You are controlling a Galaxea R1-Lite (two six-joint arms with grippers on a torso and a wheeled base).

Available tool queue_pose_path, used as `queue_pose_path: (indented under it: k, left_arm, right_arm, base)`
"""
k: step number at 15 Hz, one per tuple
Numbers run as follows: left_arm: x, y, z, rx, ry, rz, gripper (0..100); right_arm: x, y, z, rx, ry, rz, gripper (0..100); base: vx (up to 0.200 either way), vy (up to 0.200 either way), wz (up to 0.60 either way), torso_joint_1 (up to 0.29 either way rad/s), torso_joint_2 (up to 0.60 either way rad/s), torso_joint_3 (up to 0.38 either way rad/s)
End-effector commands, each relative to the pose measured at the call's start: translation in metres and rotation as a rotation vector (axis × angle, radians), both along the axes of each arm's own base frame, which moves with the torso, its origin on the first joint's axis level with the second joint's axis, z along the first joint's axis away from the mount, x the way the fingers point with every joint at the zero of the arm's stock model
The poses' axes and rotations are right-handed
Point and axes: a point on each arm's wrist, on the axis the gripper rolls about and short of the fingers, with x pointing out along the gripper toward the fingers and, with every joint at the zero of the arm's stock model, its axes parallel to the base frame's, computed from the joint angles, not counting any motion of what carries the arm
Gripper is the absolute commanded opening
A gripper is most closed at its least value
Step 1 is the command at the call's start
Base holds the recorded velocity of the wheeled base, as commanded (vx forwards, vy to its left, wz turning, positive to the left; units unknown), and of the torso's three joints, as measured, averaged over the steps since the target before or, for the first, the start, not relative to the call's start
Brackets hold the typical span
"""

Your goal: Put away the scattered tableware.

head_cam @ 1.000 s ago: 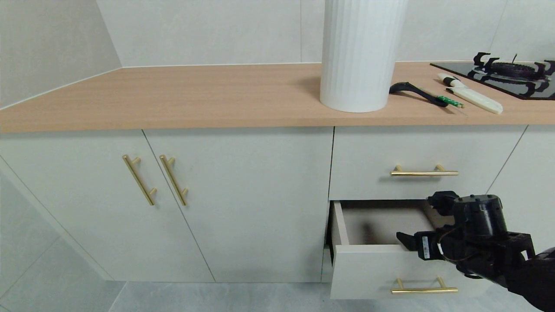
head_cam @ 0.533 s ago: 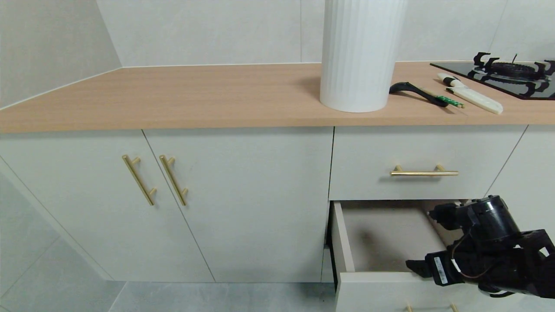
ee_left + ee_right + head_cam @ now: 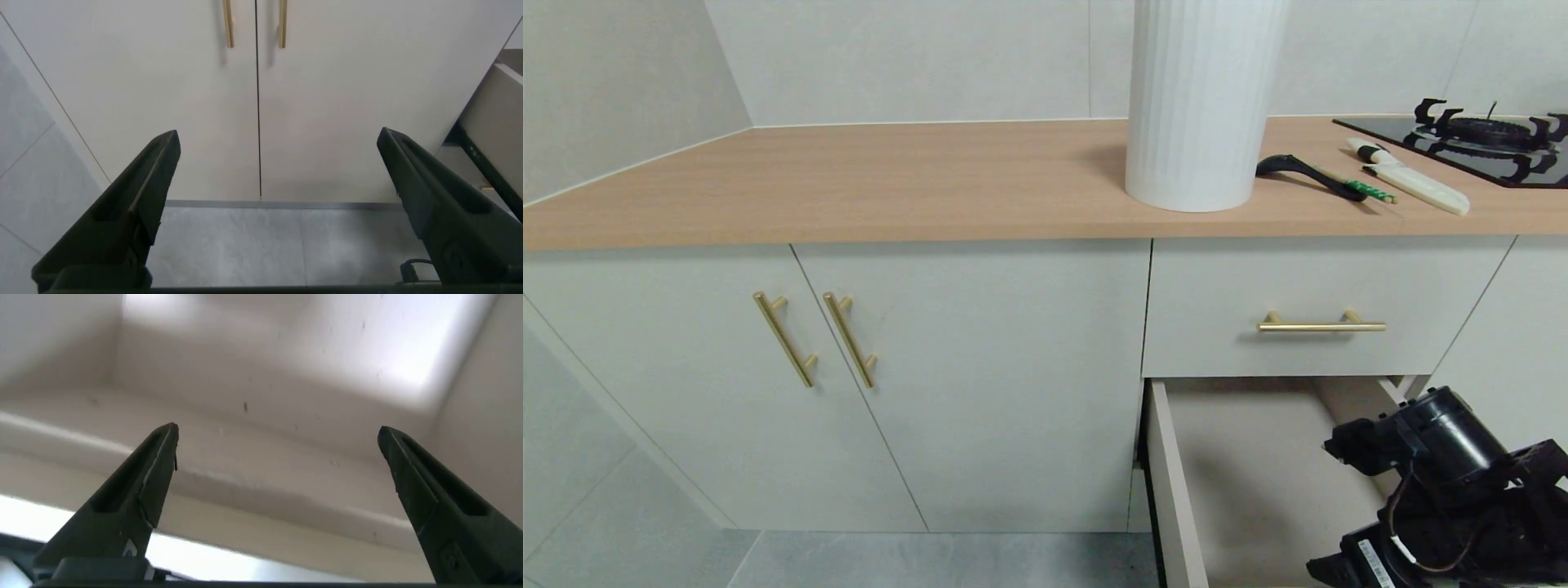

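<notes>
Early stage, by my read: the lower drawer (image 3: 1258,482) is standing pulled out, with nothing showing on the visible part of its floor, and the upper drawer (image 3: 1323,286) is sitting shut. Nothing is stowed yet. The black ladle (image 3: 1298,171), green-patterned stick (image 3: 1370,193) and white knife (image 3: 1417,188) are lying on the countertop (image 3: 890,180) at far right, between the white ribbed vase (image 3: 1196,106) and the stove (image 3: 1486,139), well apart from the drawer. The right gripper (image 3: 278,437) is hanging over the drawer, fingers spread wide, holding nothing. The left gripper (image 3: 278,143) is facing the cabinet doors (image 3: 327,106), fingers wide apart too, gripping nothing. Every pickup is left to do.
</notes>
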Motion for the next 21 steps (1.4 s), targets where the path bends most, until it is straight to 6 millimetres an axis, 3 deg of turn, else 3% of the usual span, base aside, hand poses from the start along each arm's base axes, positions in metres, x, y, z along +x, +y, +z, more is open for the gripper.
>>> queue_pose_path:
  k: [1, 6, 9, 13, 14, 15, 17, 21]
  left_arm:
    - [0.0, 0.0, 0.0, 0.0, 0.002, 0.001, 100]
    - [0.0, 0.0, 0.0, 0.0, 0.002, 0.001, 100]
    - [0.0, 0.0, 0.0, 0.0, 0.002, 0.001, 100]
    - [0.0, 0.0, 0.0, 0.0, 0.002, 0.001, 100]
    - [0.0, 0.0, 0.0, 0.0, 0.002, 0.001, 100]
    - [0.0, 0.0, 0.0, 0.0, 0.002, 0.001, 100]
    - [0.0, 0.0, 0.0, 0.0, 0.002, 0.001, 100]
    - [0.0, 0.0, 0.0, 0.0, 0.002, 0.001, 100]
  right_arm:
    - [-0.004, 0.0, 0.002, -0.027, 0.03, 0.025, 100]
    - [-0.018, 0.0, -0.002, -0.101, 0.14, 0.095, 100]
    - [-0.013, 0.003, 0.004, -0.09, 0.107, 0.081, 100]
    - [-0.01, -0.003, 0.046, 0.05, -0.072, -0.037, 100]
    - [-0.01, -0.003, 0.047, 0.053, -0.076, -0.038, 100]
    - [-0.014, -0.009, 0.068, 0.123, -0.211, -0.055, 100]
    - [-0.023, -0.014, 0.085, 0.179, -0.321, -0.058, 100]
    - [-0.034, -0.021, 0.098, 0.207, -0.387, -0.061, 100]
  base:
    - [0.0, 0.0, 0.0, 0.0, 0.0, 0.0]
    - [0.0, 0.0, 0.0, 0.0, 0.0, 0.0]
    - [0.0, 0.0, 0.0, 0.0, 0.0, 0.0]
    - [0.0, 0.0, 0.0, 0.0, 0.0, 0.0]
    - [0.0, 0.0, 0.0, 0.0, 0.0, 0.0]
    - [0.0, 0.0, 0.0, 0.0, 0.0, 0.0]
    - [0.0, 0.0, 0.0, 0.0, 0.0, 0.0]
    - [0.0, 0.0, 0.0, 0.0, 0.0, 0.0]
